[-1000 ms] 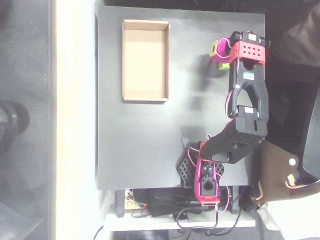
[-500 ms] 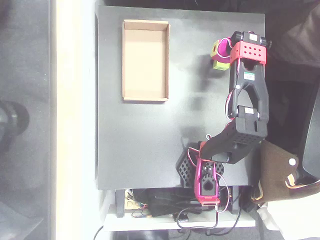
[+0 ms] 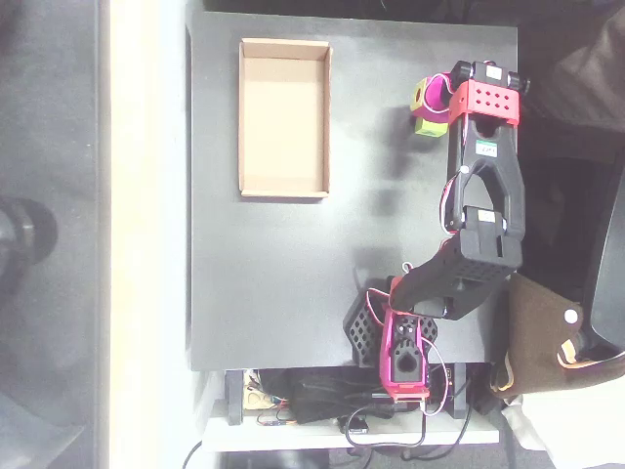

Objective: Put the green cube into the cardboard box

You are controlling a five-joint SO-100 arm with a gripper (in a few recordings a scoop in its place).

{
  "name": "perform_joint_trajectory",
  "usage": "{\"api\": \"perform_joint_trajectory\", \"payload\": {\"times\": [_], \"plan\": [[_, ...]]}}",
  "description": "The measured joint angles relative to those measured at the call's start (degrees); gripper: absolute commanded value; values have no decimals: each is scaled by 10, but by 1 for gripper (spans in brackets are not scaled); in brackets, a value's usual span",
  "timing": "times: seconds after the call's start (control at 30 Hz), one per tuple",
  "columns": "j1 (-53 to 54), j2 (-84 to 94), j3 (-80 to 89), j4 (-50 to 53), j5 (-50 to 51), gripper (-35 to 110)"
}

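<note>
One small lime-green matte cube point(image 3: 428, 126) is seen in the overhead view, pressed against the magenta, yellow-faced hand point(image 3: 427, 102), well to the right of the shallow tan cardboard box point(image 3: 284, 186) on the black desk point(image 3: 273, 274). Whether the hand is clenched on it cannot be told.

Seen from the overhead view, the arm stands with its base at the near edge, right of the middle. From there it bends to the right at the elbow and stretches toward the far side. The magenta hand point(image 3: 431, 102) points down at the far right. I cannot tell how wide its jaws stand.
</note>
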Motion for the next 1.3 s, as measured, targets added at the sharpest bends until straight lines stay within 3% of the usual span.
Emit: {"api": "perform_joint_trajectory", "payload": {"times": [0.9,1.3], "plan": [[-7,374,1,1,0,6],[-156,426,1,1,0,6]]}}
